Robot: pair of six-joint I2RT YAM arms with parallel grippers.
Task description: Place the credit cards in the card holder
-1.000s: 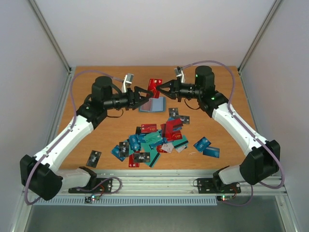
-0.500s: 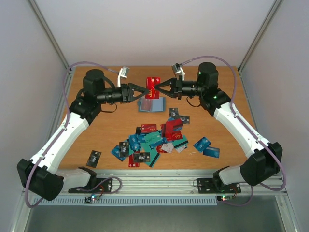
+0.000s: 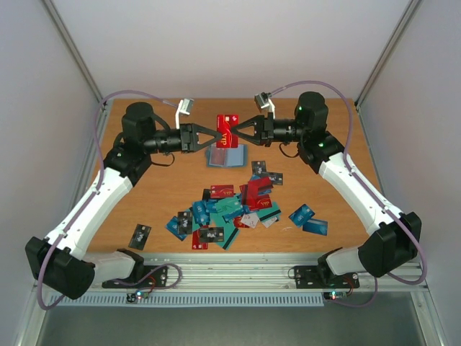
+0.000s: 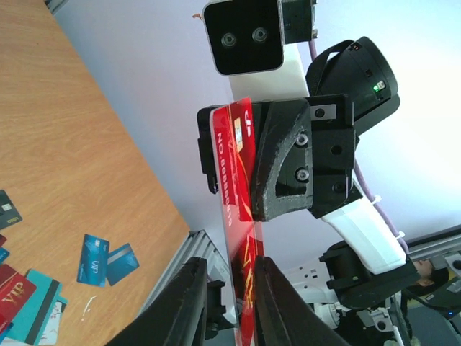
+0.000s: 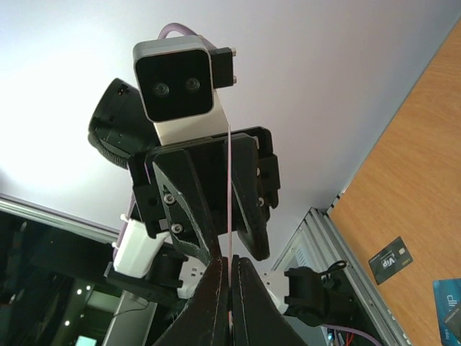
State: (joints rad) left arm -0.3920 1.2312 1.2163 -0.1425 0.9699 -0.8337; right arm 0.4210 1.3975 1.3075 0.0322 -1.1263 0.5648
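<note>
1. Straight above the holder [image 3: 227, 156], a red card [image 3: 228, 131] hangs upright in the air, clear of it and spanning the gap between both grippers.
2. From the holder's right, the right gripper [image 3: 240, 130] has its fingers pressed together on the card's right edge. Its wrist view shows the card [image 5: 229, 209] edge-on as a thin line.
3. From the holder's left, the left gripper [image 3: 217, 135] straddles the card's left edge with narrowly parted fingers [image 4: 189, 303]. I cannot tell whether they pinch it yet.
4. The holder lies flat towards the far edge of the table [image 3: 144, 180], with open wood along its left and right sides.
5. Just near-right of the holder lie two black cards [image 3: 265, 171]. Further towards the near edge spreads the pile [image 3: 230, 209].
6. Well apart from the holder, a lone card [image 3: 140, 235] lies near-left, and two blue cards [image 3: 308, 220] lie near-right, close to the table's near edge.
</note>
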